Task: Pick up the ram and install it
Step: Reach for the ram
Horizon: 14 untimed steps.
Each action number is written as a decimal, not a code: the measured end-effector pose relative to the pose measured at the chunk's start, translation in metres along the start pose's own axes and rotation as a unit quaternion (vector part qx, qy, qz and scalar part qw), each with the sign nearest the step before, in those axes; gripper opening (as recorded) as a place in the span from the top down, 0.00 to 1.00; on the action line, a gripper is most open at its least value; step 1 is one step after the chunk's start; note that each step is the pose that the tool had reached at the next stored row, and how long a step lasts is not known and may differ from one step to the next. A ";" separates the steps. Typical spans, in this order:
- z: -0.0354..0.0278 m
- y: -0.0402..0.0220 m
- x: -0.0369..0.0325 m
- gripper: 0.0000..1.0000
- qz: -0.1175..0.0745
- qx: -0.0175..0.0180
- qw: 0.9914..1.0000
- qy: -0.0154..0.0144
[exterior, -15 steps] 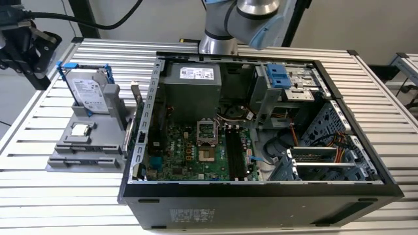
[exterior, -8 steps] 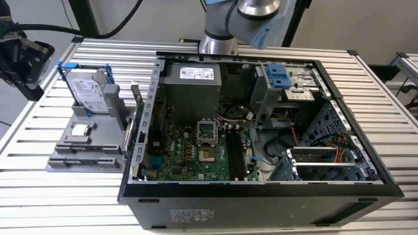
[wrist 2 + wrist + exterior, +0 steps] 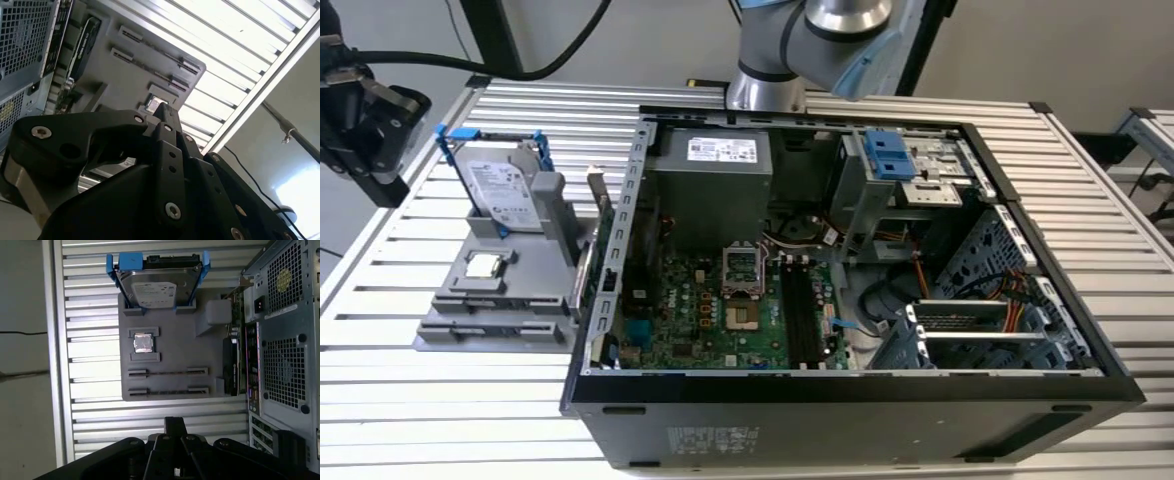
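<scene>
Gripper [image 3: 175, 422], fingers pressed together on nothing, hangs at the exterior view's left, pointing toward the holder [image 3: 170, 340] but apart from it. Beyond come 2 slots [image 3: 167, 381], chip [image 3: 143, 343], drive [image 3: 156, 287]. Graphics card stands on edge between holder and case [image 3: 280, 340].

Slatted aluminium table [image 3: 454, 400] under bright light, plain pale wall [image 3: 1067, 50] behind.

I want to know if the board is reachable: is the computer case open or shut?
Open. In the exterior view the computer case has no panel on its upward side, and the motherboard lies exposed.
</scene>
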State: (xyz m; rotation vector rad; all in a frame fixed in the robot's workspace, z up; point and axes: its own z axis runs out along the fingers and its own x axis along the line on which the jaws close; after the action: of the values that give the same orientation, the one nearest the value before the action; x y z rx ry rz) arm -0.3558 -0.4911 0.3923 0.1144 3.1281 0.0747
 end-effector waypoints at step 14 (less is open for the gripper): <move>0.0000 -0.0001 0.0000 1.00 0.000 0.004 1.000 0.000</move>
State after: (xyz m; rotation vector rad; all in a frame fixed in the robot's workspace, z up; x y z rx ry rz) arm -0.3558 -0.4911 0.3923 0.1144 3.1280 0.0637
